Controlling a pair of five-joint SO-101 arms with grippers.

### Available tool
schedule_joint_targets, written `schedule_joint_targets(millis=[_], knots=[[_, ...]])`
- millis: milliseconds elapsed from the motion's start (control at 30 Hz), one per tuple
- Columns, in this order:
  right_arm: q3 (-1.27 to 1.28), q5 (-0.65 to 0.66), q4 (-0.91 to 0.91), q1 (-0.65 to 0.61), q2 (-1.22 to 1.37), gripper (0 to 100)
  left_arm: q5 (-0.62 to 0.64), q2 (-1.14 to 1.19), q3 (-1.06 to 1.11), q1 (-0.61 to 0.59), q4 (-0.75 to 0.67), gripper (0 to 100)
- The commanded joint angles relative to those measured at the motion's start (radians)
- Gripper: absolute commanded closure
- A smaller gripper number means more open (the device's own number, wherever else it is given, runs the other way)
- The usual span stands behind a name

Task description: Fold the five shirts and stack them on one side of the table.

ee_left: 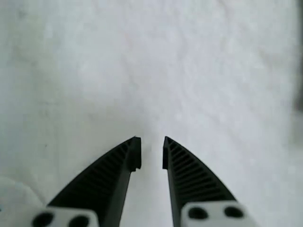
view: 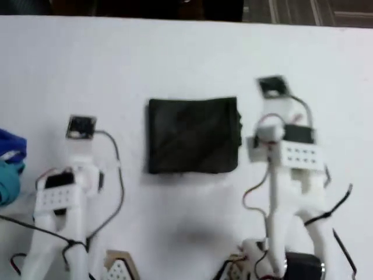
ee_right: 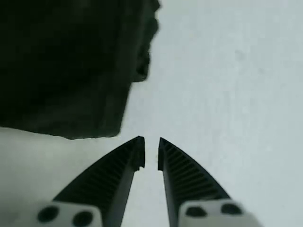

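Two heaps, blue cloth (view: 11,146) and teal cloth (view: 7,182), sit at the table's (view: 186,52) left edge. The left gripper (ee_left: 151,153) hangs narrowly parted over white tabletop. The folded dark shirt (view: 192,135) lies mid-table, with the right gripper (ee_right: 151,152), likewise narrowly parted and holding nothing, just beside its corner.

We see the folded shirt (view: 192,135) as dark, matt cloth, soft-looking, with faint creases across its top. The table (view: 175,52) under it looks white, smooth and matt, faintly mottled up close. The left gripper (ee_left: 151,151) and the right gripper (ee_right: 151,152) have fingers of black matt plastic, ribbed on their outer faces, set in smooth white plastic bodies. At the table's edge we make out blue and teal cloth (view: 10,166), also matt.
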Motion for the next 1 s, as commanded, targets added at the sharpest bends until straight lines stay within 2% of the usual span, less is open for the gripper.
schedule_joint_targets(millis=[0,167,333,433,600,733,900,967], knots=[[-0.049,-0.003,0.012,-0.139,0.015,93.9,-0.006,-0.031,0.045,-0.005,-0.092,90],[-0.048,-0.006,-0.074,-0.251,0.151,93.9,-0.015,-0.031,0.047,-0.002,-0.109,90],[-0.054,-0.003,-0.133,-0.231,0.381,94.2,-0.161,-0.023,0.053,-0.005,-0.152,90],[-0.054,-0.002,-0.116,-0.182,0.432,94.2,-0.181,-0.023,0.064,-0.005,-0.152,90],[-0.055,0.103,-0.107,-0.085,0.406,94.2,-0.175,-0.023,0.065,-0.005,-0.153,90],[-0.055,0.152,-0.079,-0.079,0.346,94.0,-0.173,-0.023,0.068,-0.005,-0.166,90],[-0.103,0.144,-0.05,-0.099,0.194,93.9,-0.173,-0.023,0.068,-0.005,-0.167,90],[-0.158,0.089,-0.044,-0.087,0.148,93.7,-0.173,-0.023,0.068,-0.005,-0.167,90]])
